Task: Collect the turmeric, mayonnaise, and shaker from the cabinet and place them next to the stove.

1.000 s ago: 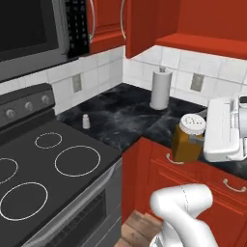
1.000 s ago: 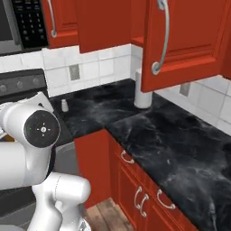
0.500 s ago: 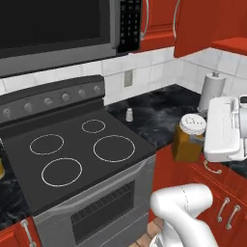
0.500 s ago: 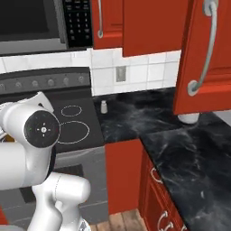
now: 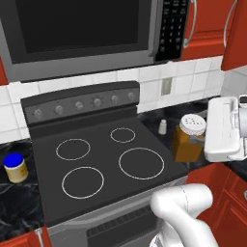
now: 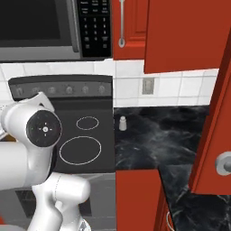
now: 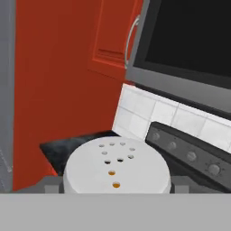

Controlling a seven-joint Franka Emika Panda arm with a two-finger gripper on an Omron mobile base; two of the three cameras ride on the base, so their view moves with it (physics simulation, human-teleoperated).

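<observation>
My gripper (image 5: pixel 197 139) is shut on the turmeric (image 5: pixel 187 144), an amber-brown jar whose white perforated lid (image 7: pixel 116 168) sits between the finger tips in the hand view. The jar hangs just off the right front corner of the black stove (image 5: pixel 99 144). On the dark counter right of the stove, near the wall, stands the small pale shaker (image 5: pixel 163 127), seen from the other side as the shaker (image 6: pixel 122 123) beside the stove (image 6: pixel 104 149). The blue-lidded mayonnaise (image 5: pixel 15 167) rests on the counter left of the stove. A red cabinet door (image 6: pixel 215 113) hangs open at the right.
The black microwave (image 5: pixel 82 34) hangs above the stove's knob panel (image 5: pixel 79 104). A wall outlet (image 5: pixel 166 87) sits on the white tiles. Red base cabinets (image 6: pixel 137 198) lie under the black marble counter (image 6: pixel 162 140). The open door's silver knob (image 6: pixel 223 163) juts out low right.
The base has swung left, so both views slid from the corner counter and paper towel to the stove and microwave. The turmeric has stayed in the shut gripper throughout.
</observation>
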